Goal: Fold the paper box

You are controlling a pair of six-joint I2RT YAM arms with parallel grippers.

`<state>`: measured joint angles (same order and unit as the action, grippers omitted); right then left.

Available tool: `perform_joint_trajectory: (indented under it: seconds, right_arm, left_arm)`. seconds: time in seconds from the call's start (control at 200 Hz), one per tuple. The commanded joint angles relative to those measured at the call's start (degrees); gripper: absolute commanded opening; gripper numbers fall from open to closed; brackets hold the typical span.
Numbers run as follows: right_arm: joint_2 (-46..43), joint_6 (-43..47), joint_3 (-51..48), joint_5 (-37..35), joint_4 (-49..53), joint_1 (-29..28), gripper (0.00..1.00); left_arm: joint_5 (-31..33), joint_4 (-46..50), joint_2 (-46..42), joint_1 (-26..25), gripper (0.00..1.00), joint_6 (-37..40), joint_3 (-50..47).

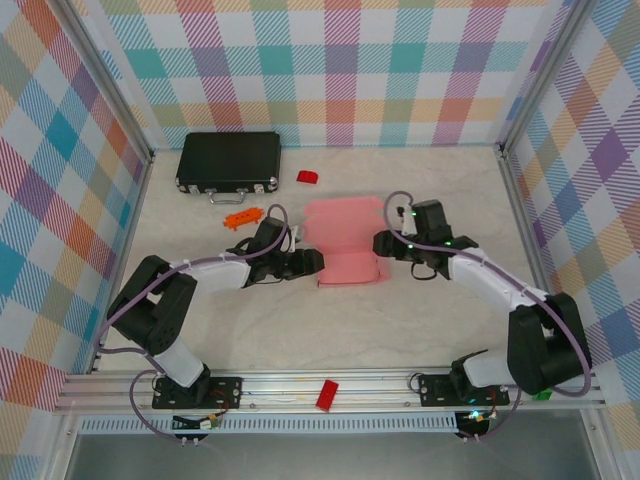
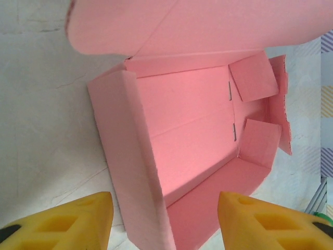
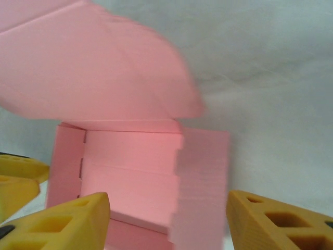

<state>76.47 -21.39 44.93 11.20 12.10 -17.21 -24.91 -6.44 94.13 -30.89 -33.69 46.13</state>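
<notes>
The paper box (image 1: 345, 245) is set mid-bench (image 1: 400, 320), walls raised, lid flap open toward the far side. It is flanked by the left claw (image 1: 314, 262) and right claw (image 1: 383, 243), both released. Next, the lid likely needs to be folded down and tucked.

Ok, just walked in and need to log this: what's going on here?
The robot is folding a pink paper box. Its side walls stand up like a tray; the lid flap is open. The left hand and right hand sit open at opposite sides, neither clamped on it.
</notes>
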Motion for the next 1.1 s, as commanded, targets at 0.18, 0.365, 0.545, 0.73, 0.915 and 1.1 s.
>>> perform_joint_trajectory:
  seconds: [0.18, 0.365, 0.545, 0.73, 0.915, 1.1]
  right_arm:
    - [6.02, -2.9, -3.94, 13.29, -3.99, 6.34, 0.54]
    - [8.79, -6.8, -6.14, 12.66, -9.54, 7.45, 0.42]
    - [10.93, -7.56, -6.83, 13.45, -11.9, 7.72, 0.39]
    - [12.78, -8.47, -6.9, 16.54, -15.04, 7.8, 0.4]
    - [15.13, -9.25, -6.61, 19.36, -17.24, 7.81, 0.36]
    - [16.34, -9.88, -6.99, 21.75, -19.45, 7.8, 0.32]
  left_arm:
    - [-0.58, -1.3, 1.4, -0.2, 0.53, -0.55, 1.76]
    - [-1.02, -1.3, 2.11, -0.14, 0.52, -0.82, 1.92]
    - [-1.09, -1.21, 2.28, -0.22, 0.51, -0.82, 1.88]
    - [-1.09, -1.06, 2.38, -0.19, 0.5, -0.93, 1.89]
    - [-1.2, -0.99, 2.8, -0.21, 0.49, -0.85, 2.06]
    - [-1.85, -1.39, 3.32, -0.22, 0.48, -1.08, 2.2]
